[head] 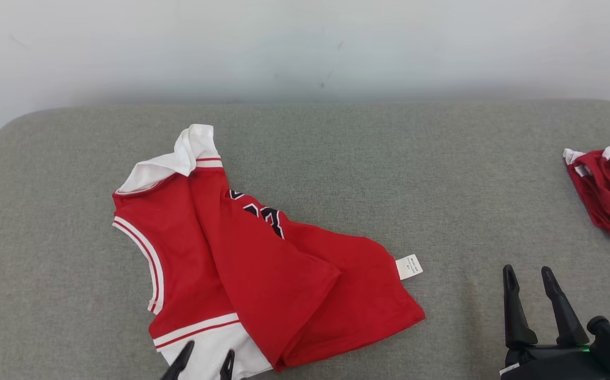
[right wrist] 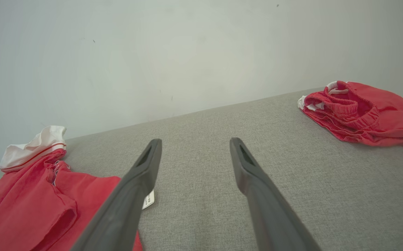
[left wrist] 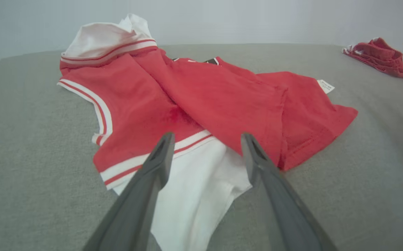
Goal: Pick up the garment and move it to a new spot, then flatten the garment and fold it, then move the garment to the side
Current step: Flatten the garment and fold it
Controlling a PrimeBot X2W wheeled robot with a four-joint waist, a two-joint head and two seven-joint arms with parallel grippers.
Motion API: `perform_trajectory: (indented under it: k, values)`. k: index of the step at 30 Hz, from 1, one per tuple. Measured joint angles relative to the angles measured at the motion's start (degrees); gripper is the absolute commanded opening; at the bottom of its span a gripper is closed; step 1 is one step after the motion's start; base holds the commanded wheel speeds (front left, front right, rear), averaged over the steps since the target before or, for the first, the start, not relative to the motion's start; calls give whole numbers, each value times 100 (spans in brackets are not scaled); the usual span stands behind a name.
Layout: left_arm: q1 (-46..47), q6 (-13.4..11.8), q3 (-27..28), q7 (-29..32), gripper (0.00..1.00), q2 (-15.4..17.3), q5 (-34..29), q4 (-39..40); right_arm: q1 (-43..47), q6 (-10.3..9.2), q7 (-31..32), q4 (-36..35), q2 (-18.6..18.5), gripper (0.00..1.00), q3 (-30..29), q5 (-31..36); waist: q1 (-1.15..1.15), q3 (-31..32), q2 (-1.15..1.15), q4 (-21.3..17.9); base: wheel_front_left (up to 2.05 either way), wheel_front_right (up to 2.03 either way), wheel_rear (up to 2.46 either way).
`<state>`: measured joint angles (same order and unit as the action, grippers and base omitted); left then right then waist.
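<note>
The garment [head: 263, 264], a red jersey with white stripe trim and dark numbers partly hidden by a fold, lies crumpled on the grey padded table [head: 442, 169], left of centre. My left gripper [head: 207, 360] is open at the garment's near edge, its fingers spread over the white lining [left wrist: 194, 181] with nothing between them. The garment [left wrist: 201, 104] spreads out beyond those fingers. My right gripper [head: 529, 282] stands open over bare table to the garment's right, holding nothing. In the right wrist view the garment [right wrist: 41, 195] shows at the lower left, beside my right gripper [right wrist: 194, 146].
A second bundle of red cloth [head: 608, 190] with white edging lies at the table's far right edge, seen too as the red cloth [right wrist: 358, 111] in the right wrist view. A pale wall [head: 305, 47] backs the table. A white label [head: 409, 266] sticks out of the garment's right side.
</note>
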<state>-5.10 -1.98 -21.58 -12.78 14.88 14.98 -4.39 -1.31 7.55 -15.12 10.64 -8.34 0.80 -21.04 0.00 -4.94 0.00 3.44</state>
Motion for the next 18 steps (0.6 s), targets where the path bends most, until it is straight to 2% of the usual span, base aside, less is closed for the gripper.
perform_trajectory:
  k: [3,6,11,18]
  values:
    - [162,-9,75,-109,100,-67,23,57,12,0,-1,26,-10,100,22,2,0,72,0,-44,0,0,0]
    - [325,-148,283,-186,100,-170,26,131,20,0,-1,34,-15,100,52,4,0,134,0,-114,0,0,0]
    - [510,-360,842,-214,100,-308,138,163,52,0,-1,52,-46,100,20,4,0,198,0,-276,0,0,0]
    - [621,-436,1553,-221,100,-422,71,294,101,0,-1,33,-45,100,10,4,0,220,0,-442,0,0,0]
